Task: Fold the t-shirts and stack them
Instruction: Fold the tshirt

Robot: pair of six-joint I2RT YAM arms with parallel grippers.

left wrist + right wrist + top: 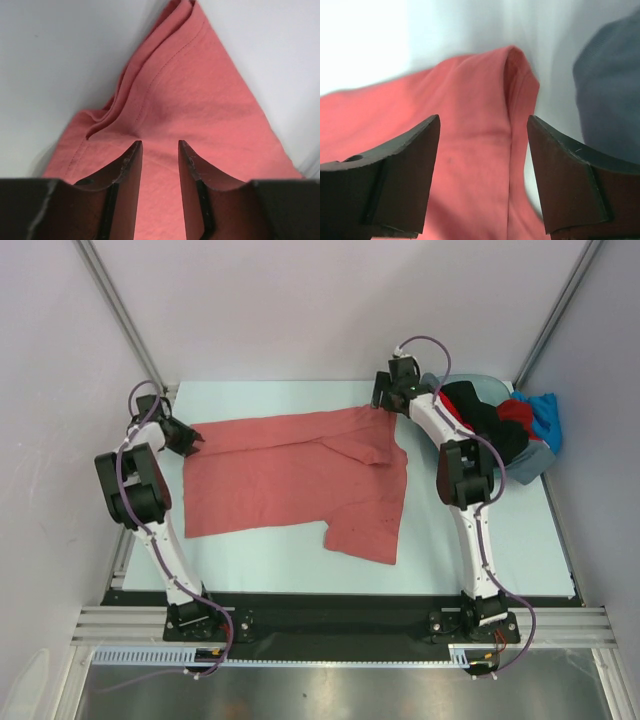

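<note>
A salmon-red t-shirt (290,480) lies spread nearly flat across the middle, with its far right corner folded over and a lower flap jutting near. Heaped at the far right are a black t-shirt (480,415), a bright red one (515,412) and a blue one (545,418), all crumpled.

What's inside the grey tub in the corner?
Piled in the basin: a black shirt, a red shirt and a blue shirt at the edge. Anything beneath them is covered.
</note>
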